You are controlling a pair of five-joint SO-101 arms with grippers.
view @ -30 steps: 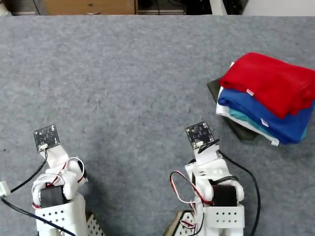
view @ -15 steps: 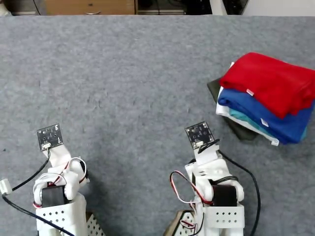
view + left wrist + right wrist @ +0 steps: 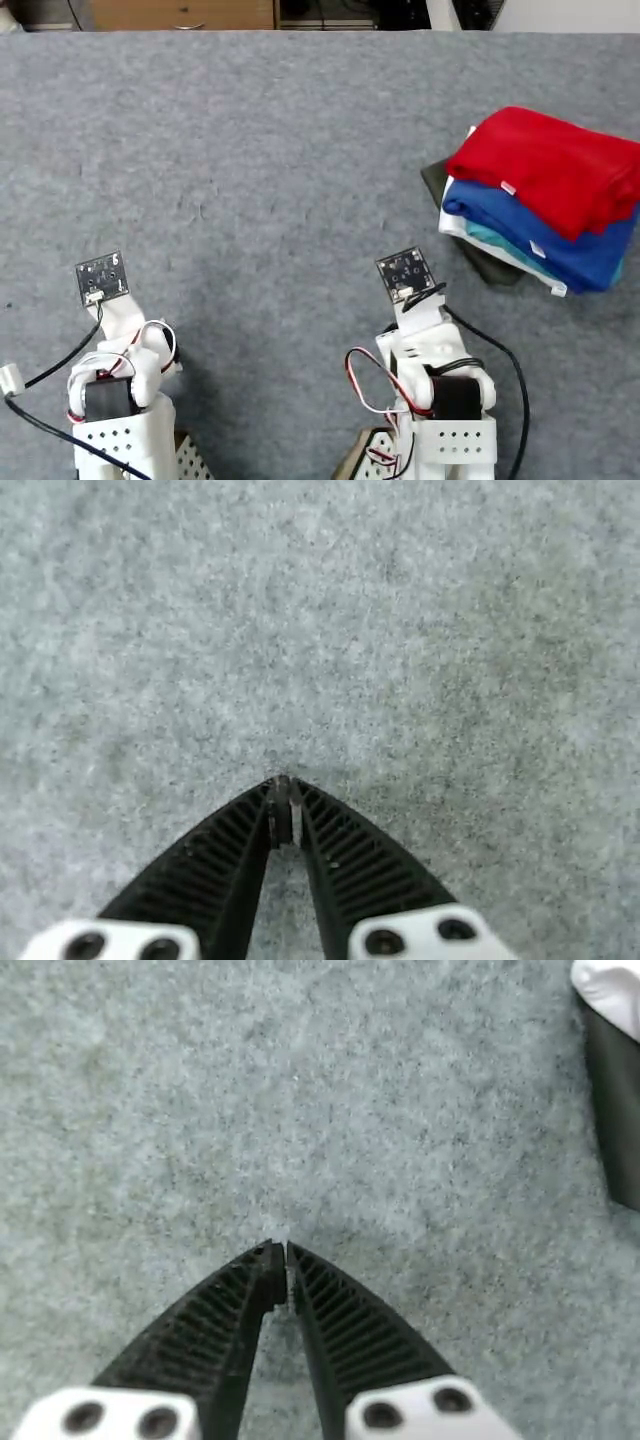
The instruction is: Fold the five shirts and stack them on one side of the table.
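The left arm [image 3: 115,370] sits at the near left corner of the grey felt-covered bench [image 3: 250,150]. In its wrist view the left gripper [image 3: 282,802] hangs just above bare felt, its black ribbed fingers [image 3: 225,855] pressed together at the tips and holding nothing. The right arm [image 3: 435,375] stands near the middle of the near edge. The right gripper [image 3: 280,1260] is likewise over bare felt with its fingers [image 3: 225,1320] together and nothing between them.

The folded shirts lie stacked at the far right side of the bench, well apart from the left arm but close to the right one. The red shirt [image 3: 545,165] is on top, the blue shirt [image 3: 540,240] under it, then a teal layer [image 3: 488,234], the white shirt [image 3: 500,255] and the dark shirt [image 3: 440,185] at the bottom. Small white labels [image 3: 508,188] stick out of the stack's near edge; their print is too small to read.
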